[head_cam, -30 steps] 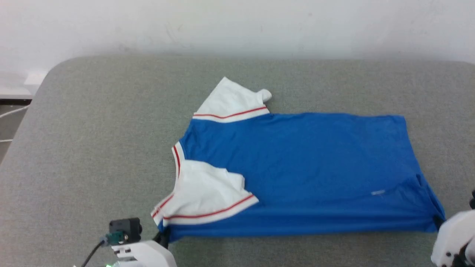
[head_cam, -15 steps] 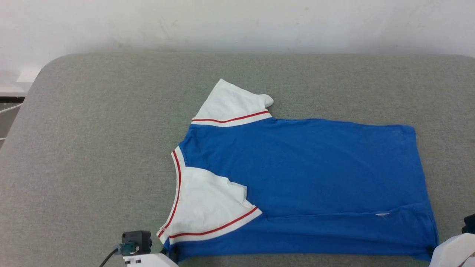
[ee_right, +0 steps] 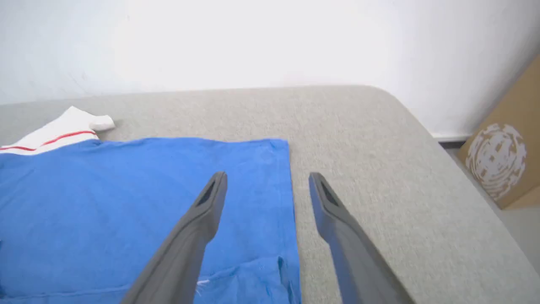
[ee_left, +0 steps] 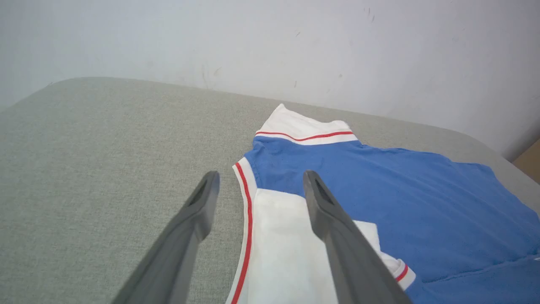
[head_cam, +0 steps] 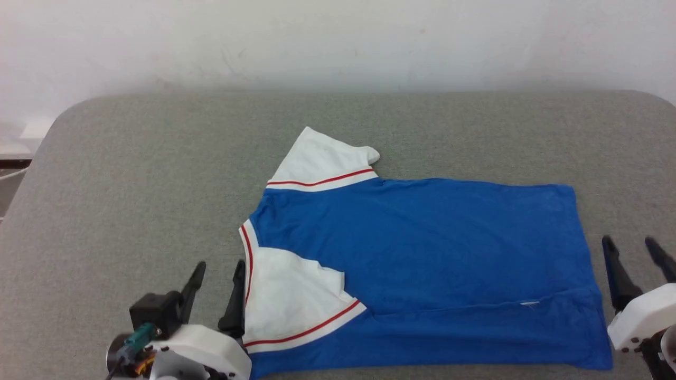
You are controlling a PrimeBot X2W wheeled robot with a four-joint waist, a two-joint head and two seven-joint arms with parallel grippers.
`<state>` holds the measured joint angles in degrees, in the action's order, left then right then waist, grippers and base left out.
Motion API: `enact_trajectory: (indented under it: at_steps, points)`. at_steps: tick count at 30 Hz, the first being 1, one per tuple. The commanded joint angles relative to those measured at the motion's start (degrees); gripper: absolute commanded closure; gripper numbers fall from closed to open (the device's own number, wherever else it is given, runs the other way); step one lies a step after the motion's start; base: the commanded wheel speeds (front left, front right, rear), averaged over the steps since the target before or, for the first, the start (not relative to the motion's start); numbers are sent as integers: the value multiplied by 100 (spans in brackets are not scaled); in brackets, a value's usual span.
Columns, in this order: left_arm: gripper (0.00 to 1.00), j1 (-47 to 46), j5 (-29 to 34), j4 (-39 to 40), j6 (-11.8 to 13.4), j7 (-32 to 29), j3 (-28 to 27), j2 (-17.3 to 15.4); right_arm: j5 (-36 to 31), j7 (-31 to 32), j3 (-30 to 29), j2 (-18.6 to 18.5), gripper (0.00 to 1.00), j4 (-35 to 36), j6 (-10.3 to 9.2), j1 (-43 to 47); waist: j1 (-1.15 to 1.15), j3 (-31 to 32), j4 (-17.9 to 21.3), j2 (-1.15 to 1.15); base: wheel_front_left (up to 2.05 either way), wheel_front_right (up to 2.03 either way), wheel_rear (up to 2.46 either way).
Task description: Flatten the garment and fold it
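Covering most of the head view, grey padded surface (head_cam: 132, 174) runs edge to edge, with white wall (head_cam: 338, 42) behind it at 12 o'clock. Brown cardboard box (ee_right: 502, 160) stands on the floor off the surface's corner, at 3 o'clock in the right wrist view.

The garment (head_cam: 422, 248) lies flat on the surface, centre to 4 o'clock in the head view. It is plain blue side up, with the neck at 9 o'clock and the hem at 3 o'clock. Far white sleeve (head_cam: 322, 161) sticks out toward 12 o'clock, its tip curled. Near white sleeve (head_cam: 288, 298) is folded in over the blue body at 7 o'clock, with red stripe trim along its edge. A flap edge runs along the near side of the body, and a small white label (head_cam: 529, 303) sits on it.

Left gripper (head_cam: 219, 270) is at 7 o'clock, fingers spread wide with nothing between them. Its right finger is just beside the neck trim; can't tell if it touches. In the left wrist view the left gripper (ee_left: 260, 179) frames the neck trim, one finger over grey, one over white sleeve.

Right gripper (head_cam: 628, 244) is at 4 o'clock, fingers wide apart and empty, just off the hem. In the right wrist view the right gripper (ee_right: 268, 177) straddles the hem edge.
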<state>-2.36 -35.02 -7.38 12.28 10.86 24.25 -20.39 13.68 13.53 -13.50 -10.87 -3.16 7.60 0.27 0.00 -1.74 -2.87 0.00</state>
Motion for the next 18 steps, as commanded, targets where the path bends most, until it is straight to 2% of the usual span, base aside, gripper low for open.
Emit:
enact_trajectory:
  at_steps: [1, 6, 10, 13, 18]
  points:
    - [0, -142, 133, 119, -95, 220, -82, -31, -14, -435, 88, 7, 0, 252, -11, 3, 0, 2, 84, 0, 0, 0, 0]
    - [0, -433, 499, 367, -348, 360, -40, -162, -120, -1005, 368, 45, 0, 665, -11, 43, 0, -148, 291, 0, 0, 0, 0]
    - [0, -900, 770, 374, -483, 125, 103, -389, -272, -1169, 611, 23, 0, 908, -11, 20, 0, -397, 553, 0, 0, 0, 0]
    - [0, -1243, 886, 328, -573, -143, 166, -534, -326, -1218, 717, 13, 0, 978, -11, -41, 0, -578, 717, 0, 0, 0, 0]
    - [0, -2312, 1114, 89, -933, -1247, 375, -939, -289, -1289, 998, 80, 0, 1141, -11, -290, 0, -1126, 1176, 0, 0, 0, 0]
